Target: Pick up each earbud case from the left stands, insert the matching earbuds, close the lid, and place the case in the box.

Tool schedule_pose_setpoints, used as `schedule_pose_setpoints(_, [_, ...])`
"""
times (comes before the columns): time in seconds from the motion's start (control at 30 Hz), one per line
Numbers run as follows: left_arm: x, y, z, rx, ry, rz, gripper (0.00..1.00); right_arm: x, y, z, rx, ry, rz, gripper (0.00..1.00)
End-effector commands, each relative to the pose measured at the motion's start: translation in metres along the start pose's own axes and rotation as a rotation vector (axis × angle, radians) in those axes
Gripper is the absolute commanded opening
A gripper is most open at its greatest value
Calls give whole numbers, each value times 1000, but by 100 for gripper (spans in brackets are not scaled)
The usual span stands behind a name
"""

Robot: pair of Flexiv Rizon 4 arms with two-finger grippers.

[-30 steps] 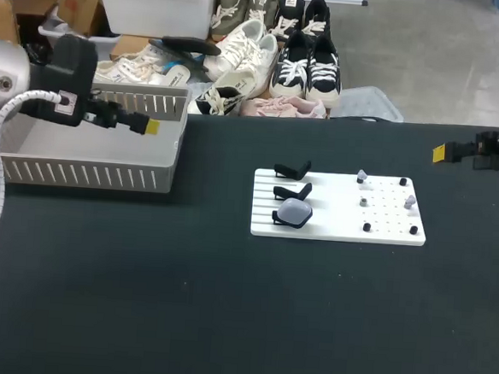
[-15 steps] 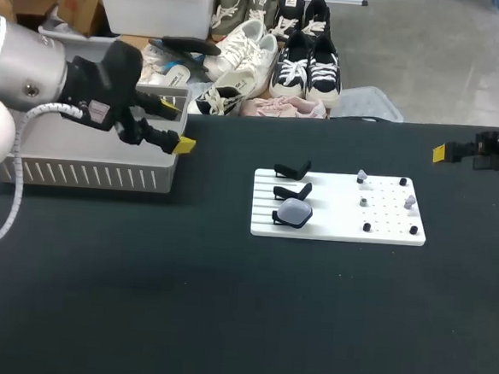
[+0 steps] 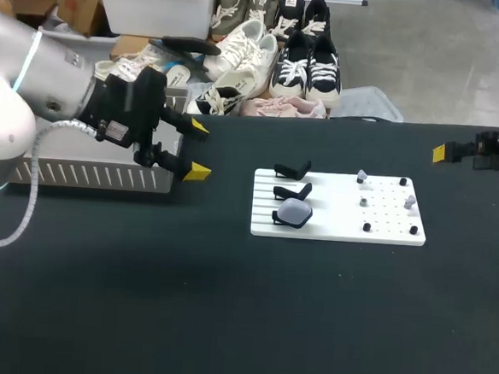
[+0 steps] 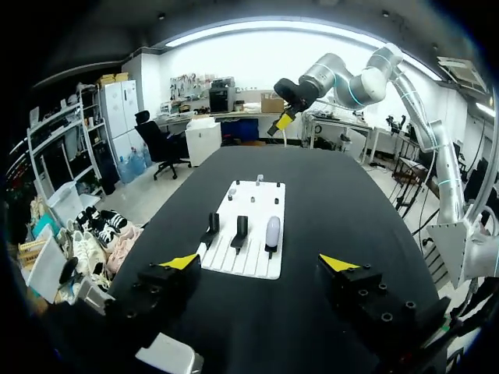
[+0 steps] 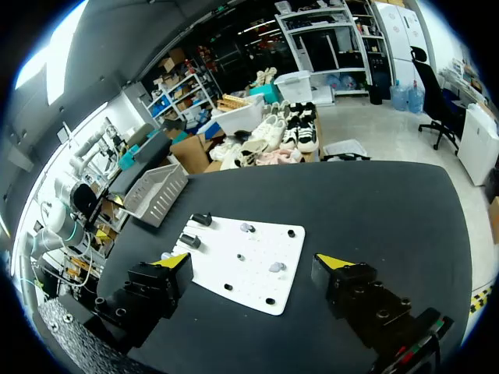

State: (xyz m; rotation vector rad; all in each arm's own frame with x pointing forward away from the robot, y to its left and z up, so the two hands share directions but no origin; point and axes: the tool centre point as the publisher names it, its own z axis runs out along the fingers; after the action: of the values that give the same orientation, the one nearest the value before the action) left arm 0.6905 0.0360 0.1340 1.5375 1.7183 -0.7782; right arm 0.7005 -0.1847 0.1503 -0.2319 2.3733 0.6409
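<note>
So the whole thing hinges on the earbud case (image 3: 296, 212), the only one I can see. It sits on the white board (image 3: 336, 232), on the stand at the board's left end closest to the robot's side. The left gripper (image 3: 197, 149) hangs just off that same end of the board, fingers spread wide with nothing in them. In its wrist view the case (image 4: 272, 232) is straight ahead, a touch toward the right finger, and its long axis runs away from the gripper, more or less in line with the fingers' reach.

The left arm is clearly the nearer one. The right gripper (image 5: 254, 263) is also spread and empty, parked well off the board's opposite end.

Stuff to watch:
- two empty black stands (image 3: 291, 180) sit right beside the case, further up the same end of the board. A wide approach could clip the middle one.
- small earbuds (image 3: 410, 201) and black pegs (image 3: 367, 227) are on the board's right half, well apart from the case.
- the grey slatted box (image 3: 88, 174) sits off the board's left end, past the left gripper.
</note>
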Motion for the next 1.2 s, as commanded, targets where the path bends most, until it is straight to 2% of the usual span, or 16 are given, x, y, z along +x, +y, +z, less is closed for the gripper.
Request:
schedule_pose_setpoints(0.03, [4,0,20,-9,-14,46,100,0,-1,0,-6,0,-1,100])
schedule_pose_setpoints(0.37, [11,-3,56,44,-4,62,100,0,-1,0,-6,0,-1,100])
schedule_pose_setpoints(0.57, [12,-6,78,42,-10,54,100,0,-1,0,-6,0,-1,100])
schedule_pose_setpoints(0.93, [18,-14,101,86,-13,56,100,0,-1,0,-6,0,-1,100])
schedule_pose_setpoints(1.0, [20,-15,105,91,-14,56,93,0,-1,0,-6,0,-1,100])
schedule_pose_setpoints(1.03, [20,-15,106,94,-15,55,82,0,-1,0,-6,0,-1,100])
schedule_pose_setpoints(1.07, [21,-15,108,96,-17,53,76,0,-1,0,-6,0,-1,100])
schedule_pose_setpoints(1.1, [21,-16,108,97,-18,52,75,0,-1,0,-6,0,-1,100])
schedule_pose_setpoints(1.13, [21,-16,109,97,-20,51,76,0,-1,0,-6,0,-1,100])
schedule_pose_setpoints(1.2, [21,-17,112,103,-24,48,88,0,-1,0,-6,0,-1,100])
